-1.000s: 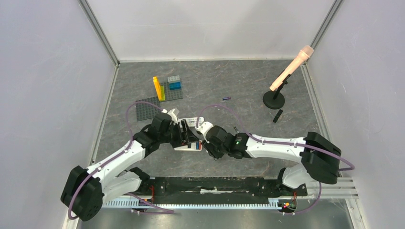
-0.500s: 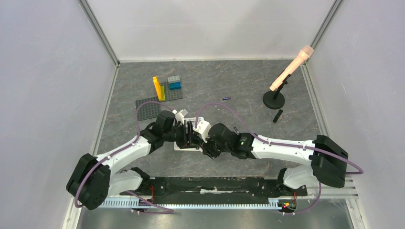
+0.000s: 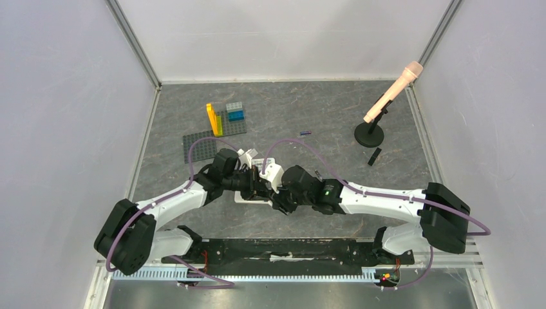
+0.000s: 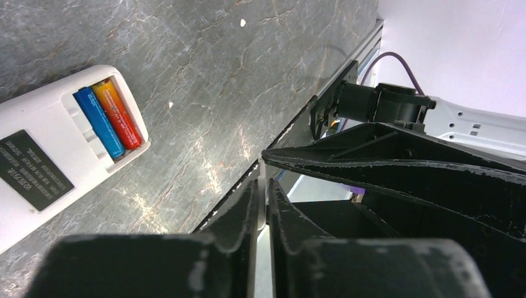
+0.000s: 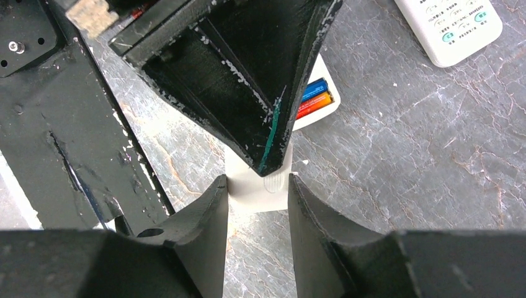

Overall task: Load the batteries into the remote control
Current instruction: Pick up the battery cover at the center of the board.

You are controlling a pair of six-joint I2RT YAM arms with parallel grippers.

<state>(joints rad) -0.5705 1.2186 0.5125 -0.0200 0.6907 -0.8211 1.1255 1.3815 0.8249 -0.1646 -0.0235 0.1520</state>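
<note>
Batteries [image 4: 108, 121] (blue, red) lie in the remote [image 4: 43, 124]; left claw [image 4: 263, 183] and right claw [image 5: 257, 183] each pinch the white cover [image 5: 254, 195]

Two batteries [image 4: 110, 118] lie side by side in the face-down remote's [image 4: 43, 149] compartment; its cover [image 5: 259, 189] sits between the right fingers [image 5: 208, 217], just beside it. A second remote [image 5: 450, 28] lies behind (farther back, a loose cell [image 3: 305, 133] between brick plates [image 3: 216, 132] left and microphone stand [image 3: 369, 134] right).
</note>
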